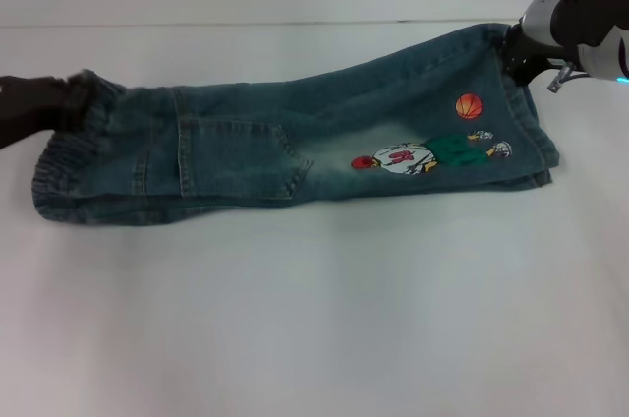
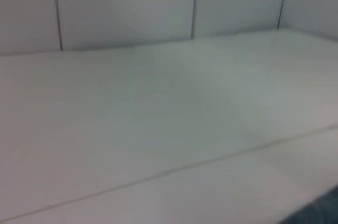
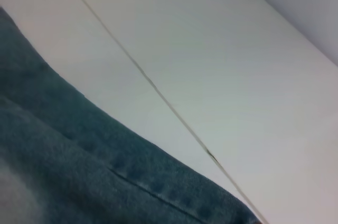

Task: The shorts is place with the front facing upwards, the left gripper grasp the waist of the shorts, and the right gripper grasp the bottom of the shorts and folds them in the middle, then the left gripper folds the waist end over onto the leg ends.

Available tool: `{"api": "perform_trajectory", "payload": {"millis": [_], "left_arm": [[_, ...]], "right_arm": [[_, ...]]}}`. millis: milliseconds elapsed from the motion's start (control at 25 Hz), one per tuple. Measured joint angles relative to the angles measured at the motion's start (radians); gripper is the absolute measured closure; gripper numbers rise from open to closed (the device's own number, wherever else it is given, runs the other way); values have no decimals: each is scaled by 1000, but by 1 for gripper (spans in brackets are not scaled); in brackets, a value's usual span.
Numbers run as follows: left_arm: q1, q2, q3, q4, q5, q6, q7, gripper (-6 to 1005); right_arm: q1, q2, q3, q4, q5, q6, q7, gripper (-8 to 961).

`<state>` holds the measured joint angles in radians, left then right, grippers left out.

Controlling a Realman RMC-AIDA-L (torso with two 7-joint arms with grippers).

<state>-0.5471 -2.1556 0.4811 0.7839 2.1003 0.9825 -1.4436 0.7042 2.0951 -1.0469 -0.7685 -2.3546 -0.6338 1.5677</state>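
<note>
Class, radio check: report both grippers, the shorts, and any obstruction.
Left gripper at the waist. Right gripper at the leg ends. Shorts folded lengthwise, cartoon print up. Nothing in the way.

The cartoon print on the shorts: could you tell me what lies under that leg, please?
Under the printed leg a second denim layer shows, its hem edge peeking out at the bottom. Below that lies the white table. Anything between the layers is covered.

The white table surface (image 1: 314, 319) is left open in front of and behind the blue-green denim shorts (image 1: 295, 147), stretched across mid-table; their ends are occupied by both arms.
</note>
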Motion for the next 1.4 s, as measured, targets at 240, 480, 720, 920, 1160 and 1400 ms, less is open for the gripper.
{"api": "perform_trajectory", "payload": {"millis": [240, 480, 720, 920, 1160, 1400], "left_arm": [[5, -7, 144, -7, 11, -131, -5, 897], [5, -4, 202, 26, 120, -150, -104, 646], [5, -8, 212, 55, 224, -166, -189, 432], [27, -7, 192, 80, 211, -171, -197, 297], [115, -8, 184, 160, 32, -124, -147, 139], [264, -12, 176, 148, -379, 118, 147, 147]], "right_arm": [[-6, 1, -30, 1, -5, 17, 28, 864], [-20, 0, -38, -2, -6, 19, 30, 620], [-29, 0, -39, -7, -2, 20, 31, 487], [-41, 2, -37, -14, 31, 24, 28, 376], [-114, -3, -35, -117, 183, -66, -18, 236], [-249, -9, 32, -233, 433, -364, -164, 241]]}}
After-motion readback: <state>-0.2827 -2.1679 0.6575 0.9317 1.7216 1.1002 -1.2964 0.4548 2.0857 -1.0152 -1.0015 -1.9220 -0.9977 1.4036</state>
